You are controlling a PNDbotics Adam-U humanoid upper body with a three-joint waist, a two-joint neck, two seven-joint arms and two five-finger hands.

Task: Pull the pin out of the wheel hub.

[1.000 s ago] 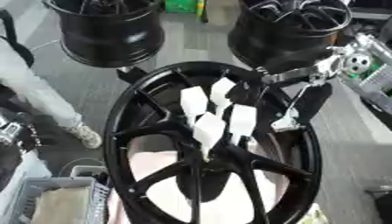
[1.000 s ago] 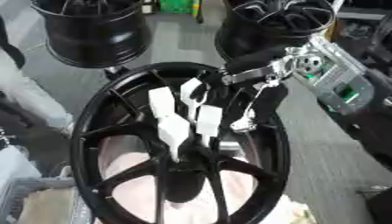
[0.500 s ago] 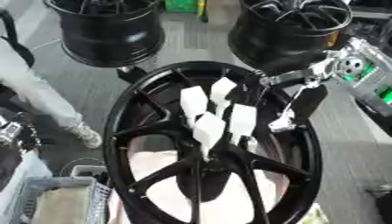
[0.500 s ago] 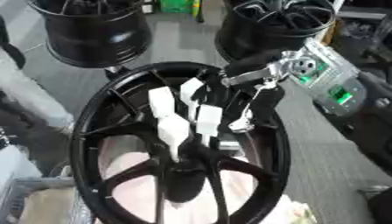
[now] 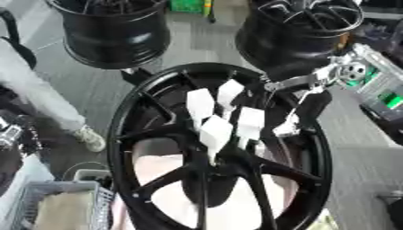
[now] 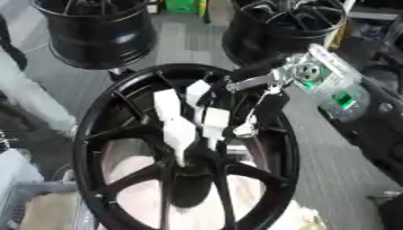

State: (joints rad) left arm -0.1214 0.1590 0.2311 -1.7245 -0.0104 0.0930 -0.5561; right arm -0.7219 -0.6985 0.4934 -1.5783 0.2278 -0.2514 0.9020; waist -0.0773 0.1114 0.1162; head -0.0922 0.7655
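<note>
Silver fingers (image 5: 215,130) of the right hand (image 5: 236,117) curl down over the right side of the black wheel (image 5: 126,134), seemingly to grasp the pin; I cannot see it or confirm the grasp. Left hand partly in sight at the left edge.

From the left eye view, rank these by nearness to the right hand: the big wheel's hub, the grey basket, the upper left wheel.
1. Hub of the big wheel, below-left of the right hand.
2. Upper left wheel, at the far left.
3. Grey basket, in the bottom left corner.
</note>
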